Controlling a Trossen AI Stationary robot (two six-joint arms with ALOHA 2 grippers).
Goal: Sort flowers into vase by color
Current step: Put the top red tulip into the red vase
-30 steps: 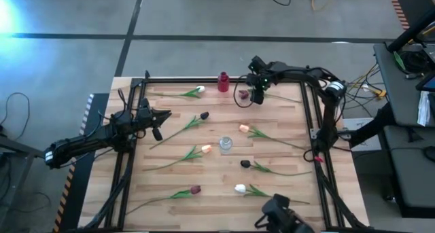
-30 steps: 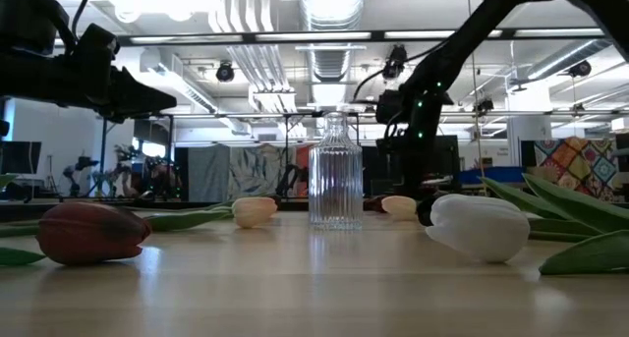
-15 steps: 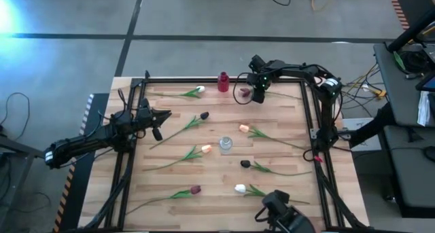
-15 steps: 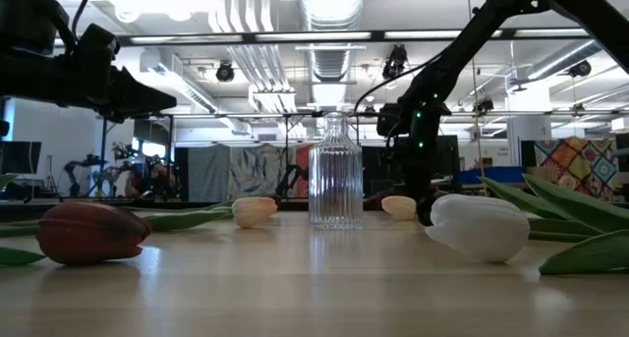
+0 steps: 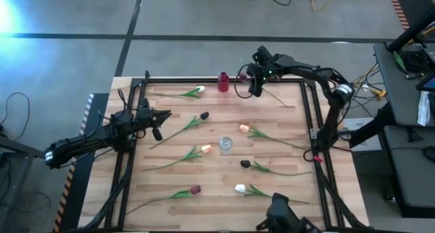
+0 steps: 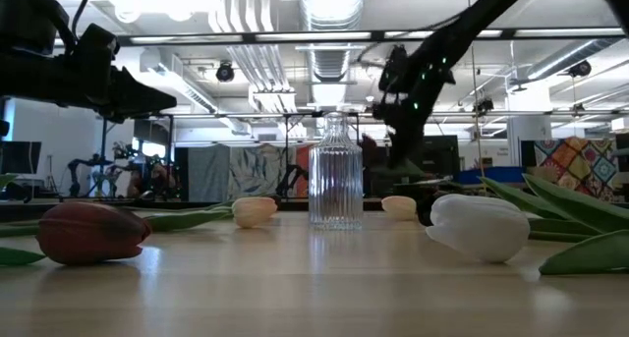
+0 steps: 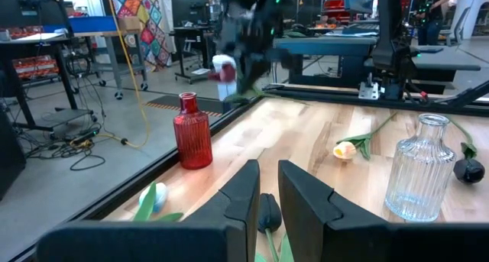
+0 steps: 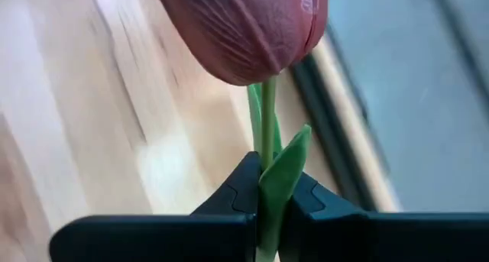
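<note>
My right gripper (image 5: 255, 85) is at the table's far edge, beside the red vase (image 5: 223, 82), shut on a maroon tulip (image 8: 244, 29). The tulip's stem (image 5: 280, 98) trails toward the table's right. The clear vase (image 5: 225, 145) stands mid-table. Several more tulips lie flat on the wood around it: white (image 5: 200, 90), dark (image 5: 204, 115), peach (image 5: 206, 149), peach (image 5: 244, 128), dark (image 5: 245, 164), white (image 5: 240, 188) and maroon (image 5: 196, 189). My left gripper (image 5: 160, 119) hovers at the left, shut and holding nothing. My right gripper pinches the maroon tulip's stem (image 8: 267, 132) between its two fingers (image 8: 238, 192), a short way below the head, with a green leaf (image 8: 284, 170) caught in the same pinch. The head stands out past the fingertips, off the wood. Whether the stem's far end rests on the table, I cannot tell.
A black frame (image 5: 204, 79) runs round the wooden table top. The red vase stands just left of my right gripper, against the far rail. Bare wood lies between the red vase and the clear vase.
My right gripper has shut on the maroon tulip's stem and has gone up and toward the table's far edge. The tulip's head has come off the wood with it.
</note>
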